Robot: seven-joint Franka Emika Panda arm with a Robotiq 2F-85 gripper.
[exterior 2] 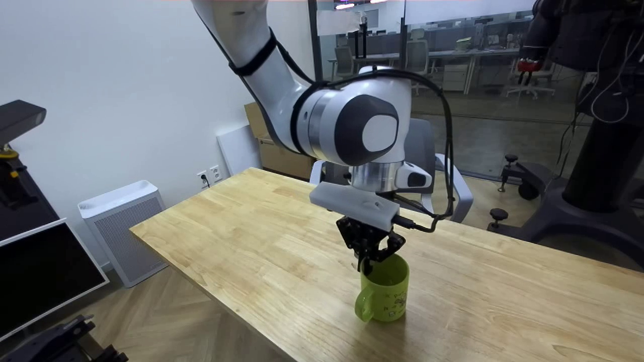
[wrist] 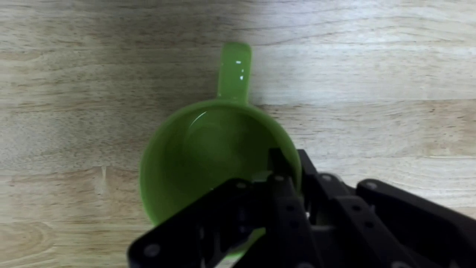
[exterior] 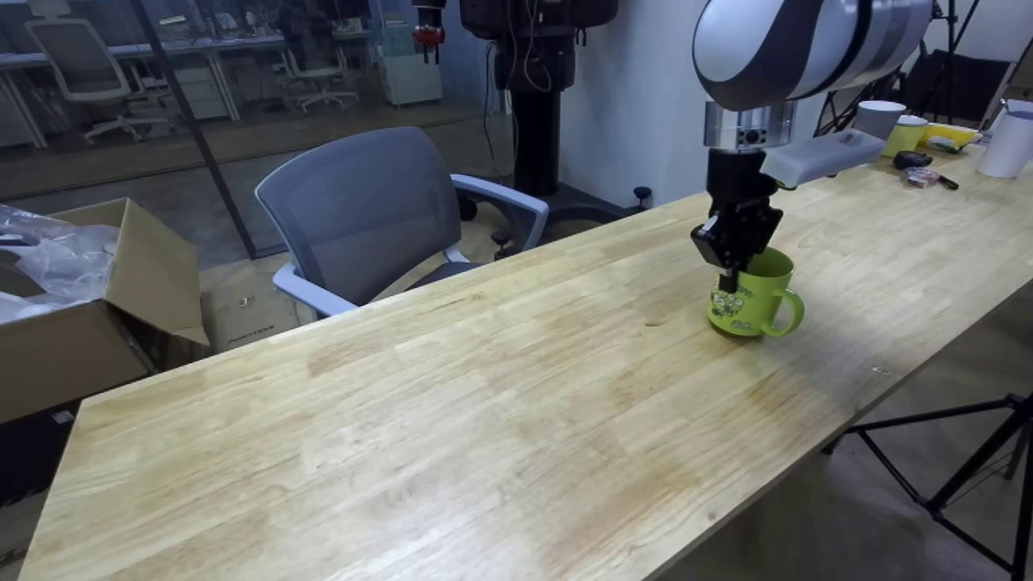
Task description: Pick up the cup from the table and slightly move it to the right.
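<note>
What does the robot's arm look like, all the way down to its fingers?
The arm is white and rounded, with dark grey patches, black bands and black cables looping outside it. Near the end is a shiny silver ring, with a pale grey box just below. The fingers are black and jointed, with little round bolts.

A grey chair (exterior: pixel 367 218) stands before a glass partition (exterior: pixel 196 137) meeting a white wall (exterior 2: pixel 126 75)
</note>
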